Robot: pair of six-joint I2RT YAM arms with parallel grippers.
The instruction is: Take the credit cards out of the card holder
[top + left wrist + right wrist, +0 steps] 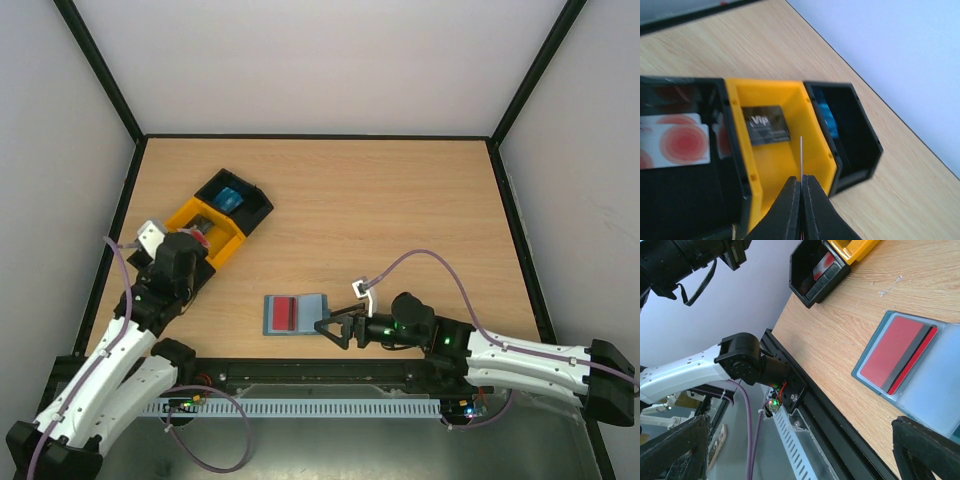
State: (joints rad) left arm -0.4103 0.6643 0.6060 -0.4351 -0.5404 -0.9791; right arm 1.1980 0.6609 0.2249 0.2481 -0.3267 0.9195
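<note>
The blue-grey card holder [310,312] lies open near the front edge, with a red card [283,313] with a grey stripe in its left half; both show in the right wrist view, the holder [940,390] and the card [892,357]. My right gripper [335,330] is open and empty at the holder's right edge, fingers [930,447] wide apart. My left gripper [801,187] is shut on a thin card [801,155] seen edge-on, above the yellow tray [775,165]. A dark grey "Vip" card [767,124] lies in that tray. A white card with red circles [675,142] lies in the black tray beside it.
Three joined trays stand at the back left: black [240,190] holding a blue item [228,199], yellow [195,215], and black [203,268] under my left wrist. Black frame rails run along the table's edges, one at the front [840,405].
</note>
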